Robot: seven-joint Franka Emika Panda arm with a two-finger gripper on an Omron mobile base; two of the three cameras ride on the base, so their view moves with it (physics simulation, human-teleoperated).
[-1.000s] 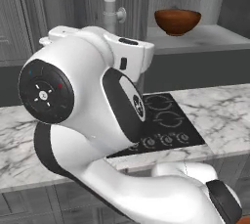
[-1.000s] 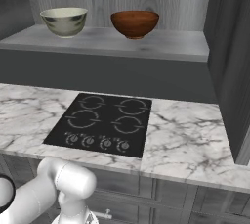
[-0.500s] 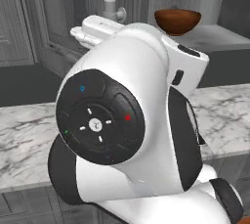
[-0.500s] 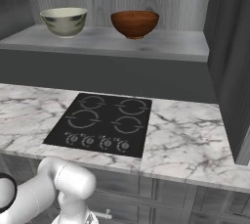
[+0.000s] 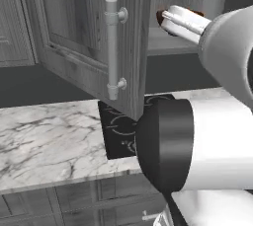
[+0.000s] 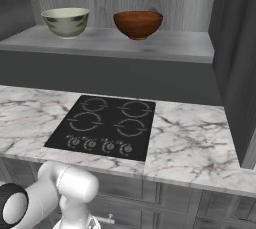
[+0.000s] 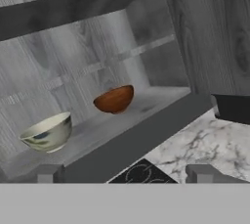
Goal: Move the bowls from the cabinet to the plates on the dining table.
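Observation:
Two bowls stand apart on the open cabinet's shelf (image 6: 175, 45): the cream glazed bowl (image 6: 65, 22) on the left and the reddish-brown wooden bowl (image 6: 138, 24) to its right. The hand view shows the cream bowl (image 7: 48, 132) and the brown bowl (image 7: 114, 99) well ahead of my gripper (image 7: 123, 174). Its fingertips (image 7: 46, 173) stand wide apart, open, with nothing between them. A sliver of the brown bowl (image 5: 159, 17) peeks past my arm (image 5: 207, 121). The plates and the dining table are out of view.
An open cabinet door (image 5: 74, 32) with a vertical bar handle (image 5: 112, 47) juts out at the left. Another door (image 6: 240, 63) stands at the right. Below the shelf lies a marble counter (image 6: 195, 143) with a black cooktop (image 6: 107, 125).
My arm has swung right across the left base view, uncovering the cabinet door and handle. The bowls are unchanged; in the right base view only my arm has moved, its dark-ringed joint showing more at the lower left.

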